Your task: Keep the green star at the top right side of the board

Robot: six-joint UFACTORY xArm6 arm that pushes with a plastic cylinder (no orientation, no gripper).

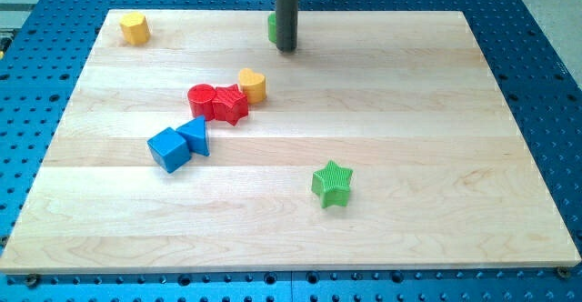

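Observation:
The green star [332, 184] lies on the wooden board [409, 111] below the middle, a little toward the view's right. My tip [286, 48] rests near the board's top edge at the centre, far above the star. A green block [272, 27] is mostly hidden behind the rod, touching its left side; its shape cannot be made out.
A yellow hexagon block [135, 28] sits at the top left corner. A red cylinder [202, 97], a red star [230, 104] and a yellow heart block [252, 85] cluster left of centre. A blue cube [169, 148] and a blue triangle [195, 135] lie below them.

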